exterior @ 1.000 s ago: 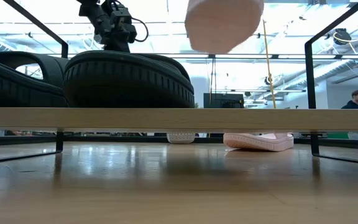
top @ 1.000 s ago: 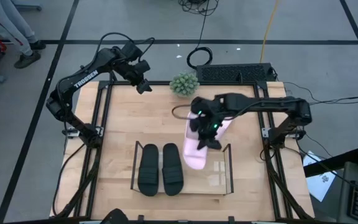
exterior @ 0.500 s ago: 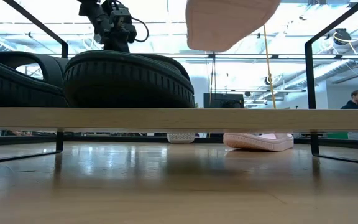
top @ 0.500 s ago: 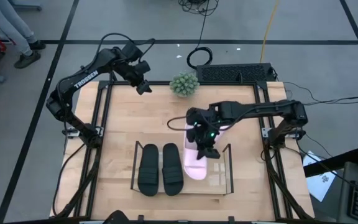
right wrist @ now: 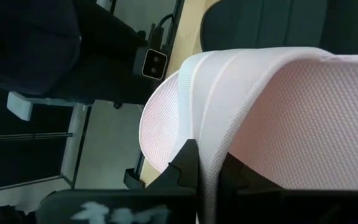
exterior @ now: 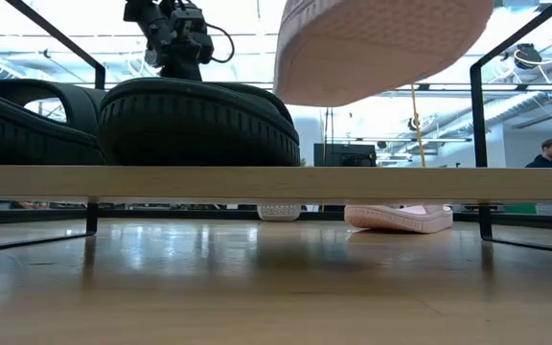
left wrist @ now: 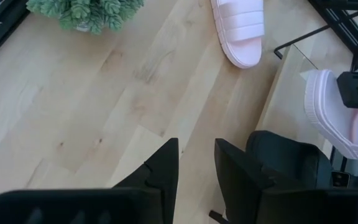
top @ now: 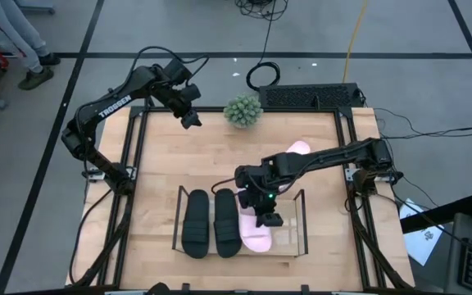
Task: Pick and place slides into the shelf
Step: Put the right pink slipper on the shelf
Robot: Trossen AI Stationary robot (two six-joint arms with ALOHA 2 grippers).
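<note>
Right gripper (top: 262, 206): reached out over the shelf (top: 302, 215) from the right side, fingers clamped on the wide strap of a pink slide (top: 255, 233) — the right wrist view showed the strap pinched between the two dark fingers.

Held pink slide: hung above the shelf's top panel, not resting on it; in the low view its pale sole (exterior: 381, 48) floated clear of the shelf, just right of the black pair.

Black slides (top: 211, 223): both were sitting side by side on the left half of the shelf, toes toward the front edge of the table, touching or nearly touching each other.

Other pink slide (top: 292, 156): lay flat on the table (top: 162, 156) behind the shelf, partly hidden under the right arm in the high view — close to the rack.

Left gripper (top: 190, 115): parked up near the back-left corner of the table, holding nothing, fingers a small gap apart in the left wrist view.

Plant (top: 242, 111): small green potted thing at the back edge of the table, just right of the left gripper.
</note>
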